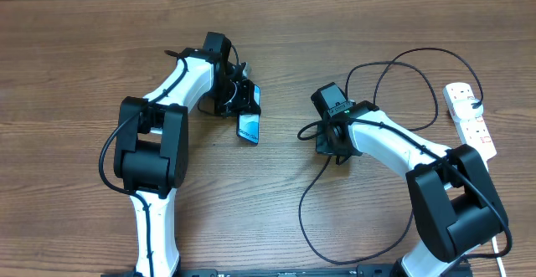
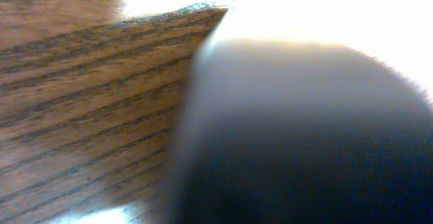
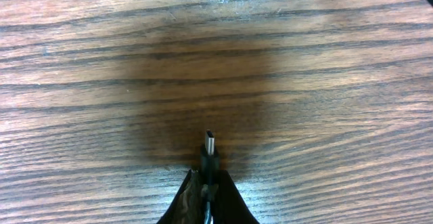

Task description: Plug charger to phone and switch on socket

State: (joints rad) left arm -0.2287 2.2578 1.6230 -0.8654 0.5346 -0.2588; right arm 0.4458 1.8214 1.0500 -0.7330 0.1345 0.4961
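Pinching the charger (image 3: 210,145) by its small plug tip, the right gripper (image 3: 208,181) is closed tight, the tip poking out over the wooden table (image 3: 81,82). The left gripper (image 1: 241,100) is clamped on one end of the tilted phone (image 1: 249,128), near the right arm. The socket (image 1: 469,118) lies well apart at the table's right edge.

The phone (image 1: 249,127) and the charger (image 3: 210,145), apart.
Teal-screened phone tilts mid-left; thin black charger loops across to the white socket (image 1: 471,118) far right.
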